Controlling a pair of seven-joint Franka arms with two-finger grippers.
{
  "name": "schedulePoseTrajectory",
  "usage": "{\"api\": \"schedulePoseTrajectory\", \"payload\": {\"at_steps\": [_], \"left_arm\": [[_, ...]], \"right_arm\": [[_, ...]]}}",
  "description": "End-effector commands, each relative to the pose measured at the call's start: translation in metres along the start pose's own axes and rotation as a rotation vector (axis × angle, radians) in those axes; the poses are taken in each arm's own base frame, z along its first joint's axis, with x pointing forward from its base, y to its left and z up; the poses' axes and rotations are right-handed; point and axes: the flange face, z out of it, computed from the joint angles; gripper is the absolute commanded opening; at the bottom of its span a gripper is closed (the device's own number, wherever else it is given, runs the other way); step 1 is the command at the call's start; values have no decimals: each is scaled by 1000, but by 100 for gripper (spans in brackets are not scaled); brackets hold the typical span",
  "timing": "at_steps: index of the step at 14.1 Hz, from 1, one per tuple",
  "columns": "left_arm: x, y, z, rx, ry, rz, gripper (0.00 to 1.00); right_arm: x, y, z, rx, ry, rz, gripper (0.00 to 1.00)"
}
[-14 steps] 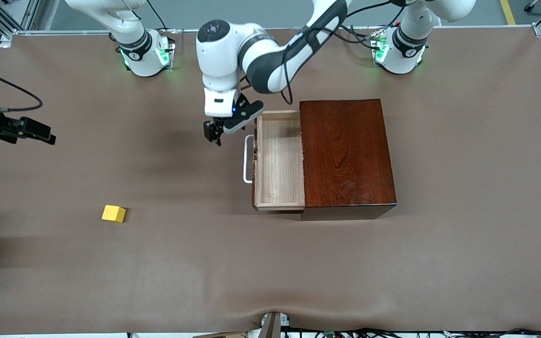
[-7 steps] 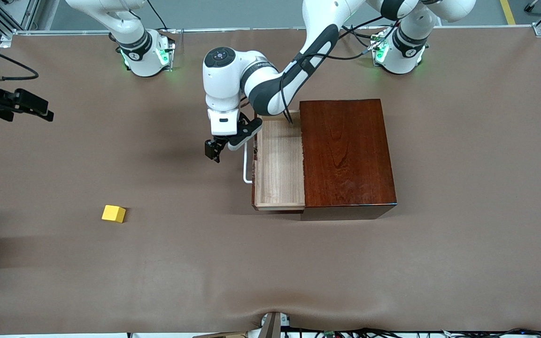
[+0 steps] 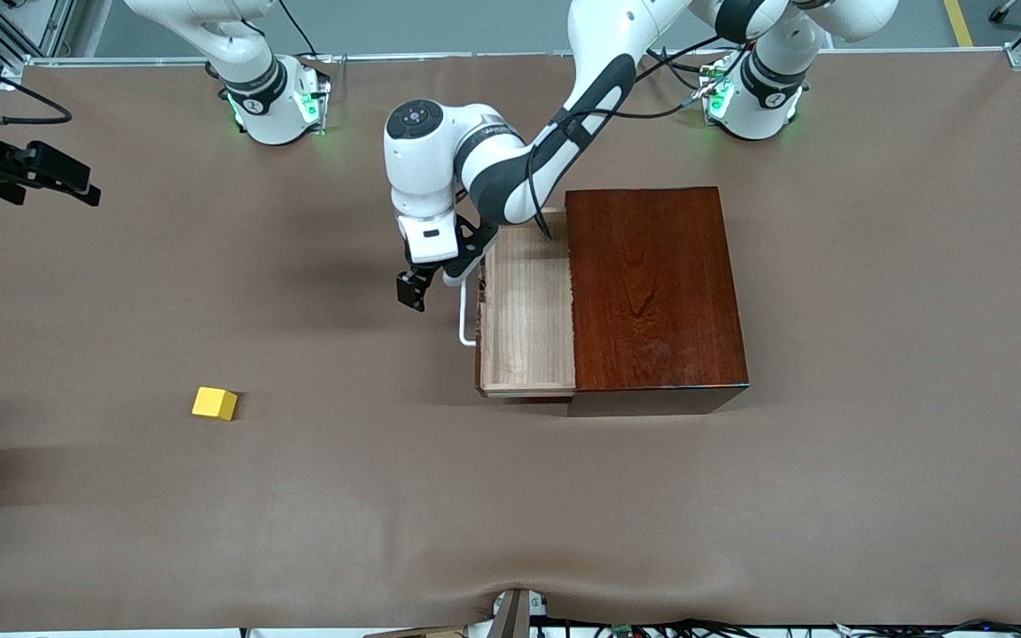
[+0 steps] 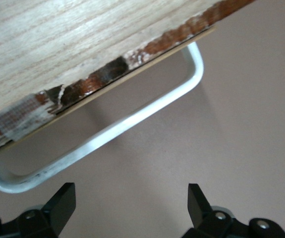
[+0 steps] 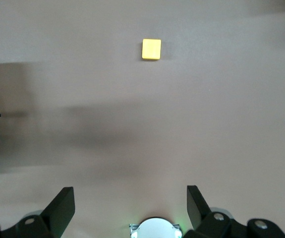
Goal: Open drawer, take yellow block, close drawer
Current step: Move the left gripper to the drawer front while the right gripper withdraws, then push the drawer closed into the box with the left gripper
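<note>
The drawer (image 3: 524,306) stands pulled out of the dark reddish-brown box (image 3: 652,283), and its pale tray shows empty. Its white handle (image 3: 467,312) faces the right arm's end of the table. My left gripper (image 3: 411,291) is open and empty over the table just in front of the handle. In the left wrist view the handle (image 4: 107,136) lies clear of the left gripper (image 4: 130,193). The yellow block (image 3: 214,403) lies on the table toward the right arm's end, nearer the front camera than the drawer. My right gripper (image 5: 130,196) is open and empty high over the table; the block (image 5: 151,49) shows in its view.
The brown mat (image 3: 510,496) covers the table. The right arm's hand (image 3: 41,168) hangs at the edge of the front view. The arm bases (image 3: 273,102) stand along the table's back edge.
My left gripper has moved from the drawer's back corner to in front of the handle. The right hand has risen in the front view. Drawer and block have not moved.
</note>
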Motion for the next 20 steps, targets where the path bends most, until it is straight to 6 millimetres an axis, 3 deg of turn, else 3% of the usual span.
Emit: {"api": "schedulePoseTrajectory", "payload": {"at_steps": [1,5,14,20], "left_arm": [[2,2,0,6,31,-16,100],[24,7,3,39,85,-28,100],[40,0,4,129,145,0,100],[83,5,-3,225,195,12,100]], "right_arm": [[-12,-10,3,-18,-21,44,100],[-9,-2,-4,-13,9,48,100],[8,14,-13,-31,148,34,100],[13,10,-10,-28,158,27,100]]}}
